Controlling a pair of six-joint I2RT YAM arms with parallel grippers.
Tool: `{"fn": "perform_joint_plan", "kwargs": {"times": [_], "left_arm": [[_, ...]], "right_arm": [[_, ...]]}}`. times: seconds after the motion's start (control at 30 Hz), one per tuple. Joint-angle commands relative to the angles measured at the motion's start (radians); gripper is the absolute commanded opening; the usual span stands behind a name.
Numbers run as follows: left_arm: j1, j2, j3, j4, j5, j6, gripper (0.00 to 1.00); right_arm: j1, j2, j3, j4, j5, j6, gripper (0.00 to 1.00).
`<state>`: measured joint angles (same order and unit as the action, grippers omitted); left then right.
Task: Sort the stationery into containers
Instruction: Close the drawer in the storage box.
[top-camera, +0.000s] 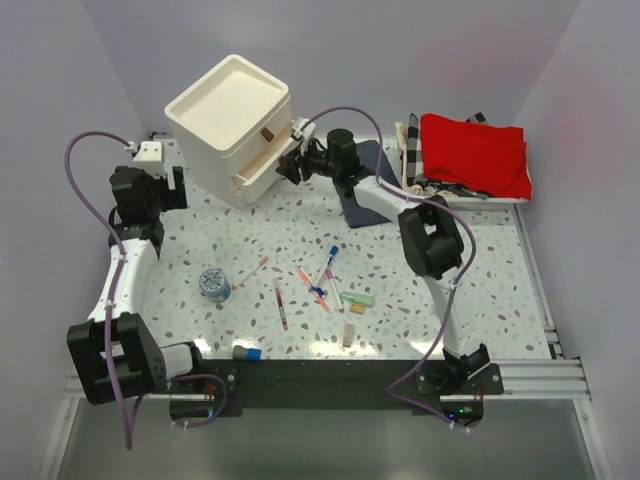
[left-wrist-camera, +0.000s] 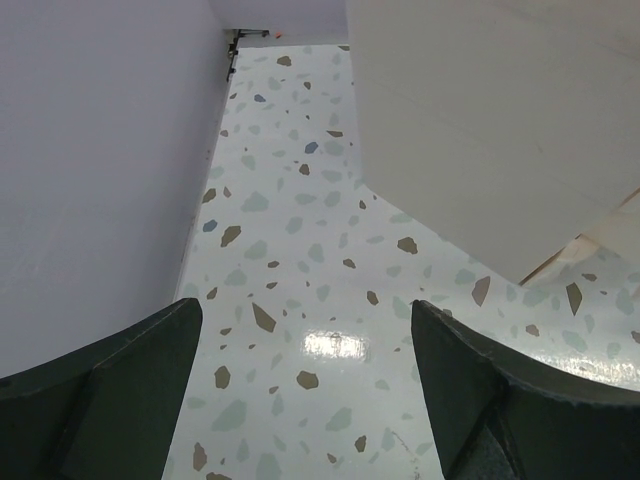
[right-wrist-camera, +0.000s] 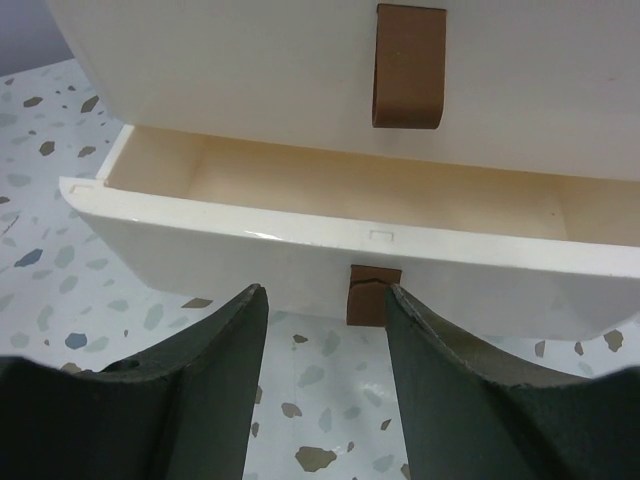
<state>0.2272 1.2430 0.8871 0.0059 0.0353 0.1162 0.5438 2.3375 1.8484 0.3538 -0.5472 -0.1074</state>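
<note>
The cream-white three-drawer unit (top-camera: 230, 115) stands at the back left. One lower drawer (right-wrist-camera: 330, 235) is pulled partly out and its visible inside is empty. My right gripper (top-camera: 290, 163) is open right in front of it; in the right wrist view the gripper (right-wrist-camera: 325, 300) has the drawer's brown pull tab (right-wrist-camera: 374, 295) just ahead between the fingers, not gripped. My left gripper (top-camera: 175, 188) is open and empty over bare table (left-wrist-camera: 305, 310), left of the unit (left-wrist-camera: 500, 130). The blue-white roll (top-camera: 214, 284), pens (top-camera: 313, 285), mint eraser (top-camera: 357, 298), tan block (top-camera: 347, 335) and blue-capped stick (top-camera: 248, 352) lie on the table.
A dark blue folded cloth (top-camera: 362, 195) lies under the right arm. A checkered basket with red cloth (top-camera: 472, 152) stands at the back right. Walls close off the left, back and right. Another brown tab (right-wrist-camera: 410, 65) sits on the drawer above.
</note>
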Motion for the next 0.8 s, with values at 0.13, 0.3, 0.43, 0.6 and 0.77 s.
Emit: {"fn": "perform_joint_plan", "kwargs": {"times": [0.13,0.3,0.43,0.6,0.77], "left_arm": [[0.021,0.001,-0.001,0.052,-0.009,0.008,0.9],[0.024,0.013,0.001,0.065,-0.005,0.011,0.9],[0.026,0.026,0.004,0.072,-0.006,0.008,0.9],[0.026,0.033,0.001,0.068,-0.005,0.002,0.9],[0.027,0.041,-0.007,0.063,-0.002,0.005,0.9]], "right_arm": [[0.018,0.04,0.094,-0.036,0.067,-0.032,0.5],[0.021,0.046,0.097,-0.052,0.095,-0.032,0.46],[0.024,0.054,0.101,-0.067,0.109,-0.038,0.4],[0.031,0.098,0.156,-0.07,0.115,-0.029,0.38],[0.047,0.167,0.274,-0.046,0.138,0.009,0.39]]}}
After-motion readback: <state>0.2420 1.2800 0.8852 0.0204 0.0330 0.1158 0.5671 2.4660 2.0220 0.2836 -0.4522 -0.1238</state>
